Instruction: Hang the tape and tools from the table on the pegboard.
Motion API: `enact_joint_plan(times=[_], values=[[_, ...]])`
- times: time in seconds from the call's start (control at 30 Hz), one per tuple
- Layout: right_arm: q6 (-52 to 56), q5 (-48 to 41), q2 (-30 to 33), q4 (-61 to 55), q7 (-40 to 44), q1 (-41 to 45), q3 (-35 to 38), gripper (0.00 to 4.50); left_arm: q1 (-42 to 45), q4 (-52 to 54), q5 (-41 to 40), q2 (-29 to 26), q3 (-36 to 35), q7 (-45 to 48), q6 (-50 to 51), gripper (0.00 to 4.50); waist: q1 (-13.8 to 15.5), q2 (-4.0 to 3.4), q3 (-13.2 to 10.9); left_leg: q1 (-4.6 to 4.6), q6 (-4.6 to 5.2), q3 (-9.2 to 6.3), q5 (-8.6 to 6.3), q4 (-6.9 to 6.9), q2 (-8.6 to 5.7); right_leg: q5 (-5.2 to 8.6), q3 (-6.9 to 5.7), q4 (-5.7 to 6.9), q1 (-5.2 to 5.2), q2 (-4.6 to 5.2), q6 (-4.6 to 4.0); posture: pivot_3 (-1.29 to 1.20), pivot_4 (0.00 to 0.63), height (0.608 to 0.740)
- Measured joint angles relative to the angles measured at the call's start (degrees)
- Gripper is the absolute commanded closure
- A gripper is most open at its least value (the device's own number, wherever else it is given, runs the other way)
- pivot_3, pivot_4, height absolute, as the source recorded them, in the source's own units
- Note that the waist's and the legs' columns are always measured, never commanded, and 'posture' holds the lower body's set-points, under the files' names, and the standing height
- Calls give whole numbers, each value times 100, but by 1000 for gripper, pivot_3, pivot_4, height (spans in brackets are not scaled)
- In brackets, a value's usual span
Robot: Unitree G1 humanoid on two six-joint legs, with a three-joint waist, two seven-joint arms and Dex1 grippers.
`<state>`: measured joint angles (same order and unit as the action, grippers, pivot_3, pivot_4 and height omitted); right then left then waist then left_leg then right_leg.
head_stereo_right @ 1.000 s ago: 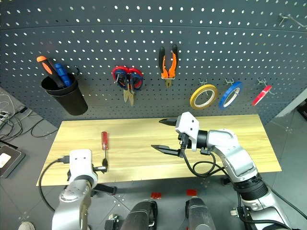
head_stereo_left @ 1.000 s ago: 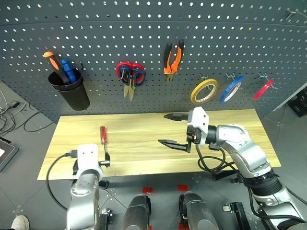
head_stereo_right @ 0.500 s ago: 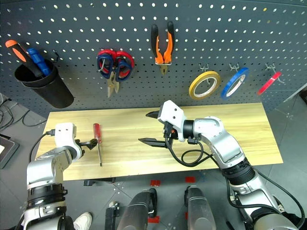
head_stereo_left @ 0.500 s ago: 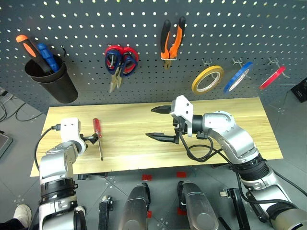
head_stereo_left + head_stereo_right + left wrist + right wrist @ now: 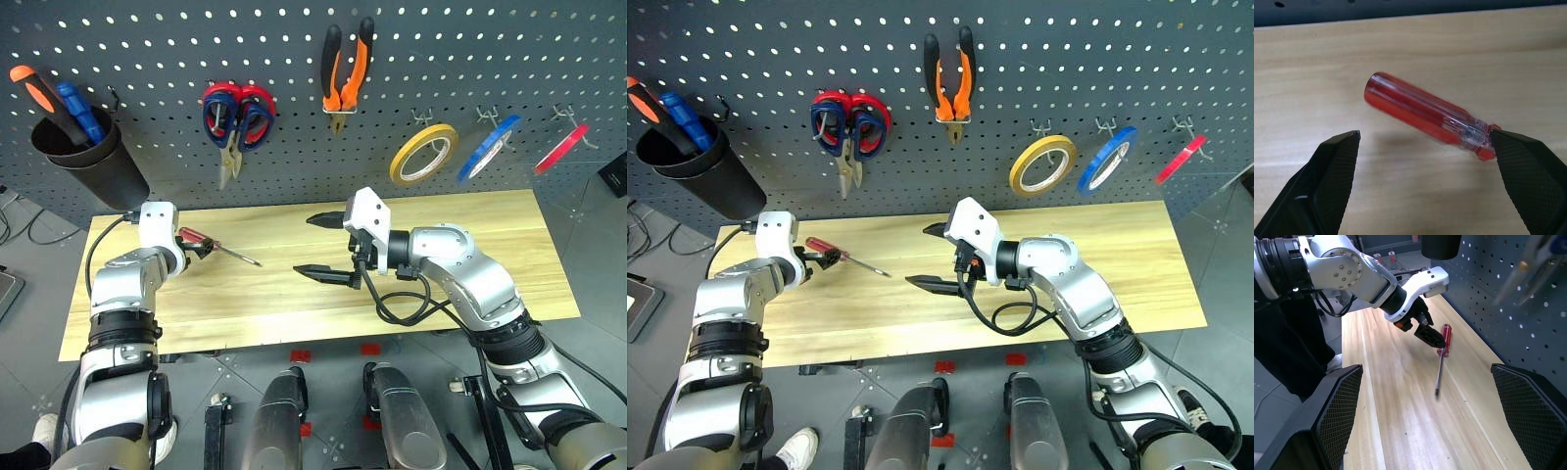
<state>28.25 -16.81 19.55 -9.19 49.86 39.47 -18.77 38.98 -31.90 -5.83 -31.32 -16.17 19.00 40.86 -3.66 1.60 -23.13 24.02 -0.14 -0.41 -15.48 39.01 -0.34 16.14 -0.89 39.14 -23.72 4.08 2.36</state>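
Left wrist view has the left gripper spread wide, the red-handled screwdriver lying slantwise between its tips on the table, one fingertip against the handle's collar. Closing skewed could roll it away. The right gripper hangs wide open and empty mid-table, below the pegboard.

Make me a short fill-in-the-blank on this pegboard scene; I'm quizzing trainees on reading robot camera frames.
1. The red-handled screwdriver lies on the ____.
2. The left gripper is open, with the screwdriver's ____ between its fingers.
3. The roll of tape hanging between the yellow roll and the red tape is ____.
4. The orange and blue screwdrivers stand in a black ____ on the pegboard.

Missing words: table; handle; blue; cup
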Motion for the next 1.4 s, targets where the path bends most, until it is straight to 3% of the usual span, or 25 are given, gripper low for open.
enact_joint_plan(times=[0.57,0.7,1.0,1.4], values=[[87,-4,-25,-67,-129,-19,6,0,701,-849,-823,344,-1016,-1342,256,17,-21,49,-70,40,-22,29,12,1,6,-2,12,6,-51,3,3,-151,473,740],[93,-5,-24,-67,-134,-19,16,0,752,-950,-959,279,-1217,-1634,401,826,-42,49,-71,40,-22,31,13,0,6,-2,13,5,-51,3,3,-152,469,740],[93,-2,-78,-39,-155,-10,72,0,656,-796,-1155,217,-1475,-1975,799,3563,-60,49,-71,40,-26,31,15,-1,6,-2,12,6,-51,5,4,-144,451,740],[-32,66,-187,215,-166,76,88,0,355,-390,-1204,141,-1322,-1910,1036,3653,-95,49,-70,39,-31,32,17,-5,6,-3,12,6,-52,6,5,-142,429,740]])
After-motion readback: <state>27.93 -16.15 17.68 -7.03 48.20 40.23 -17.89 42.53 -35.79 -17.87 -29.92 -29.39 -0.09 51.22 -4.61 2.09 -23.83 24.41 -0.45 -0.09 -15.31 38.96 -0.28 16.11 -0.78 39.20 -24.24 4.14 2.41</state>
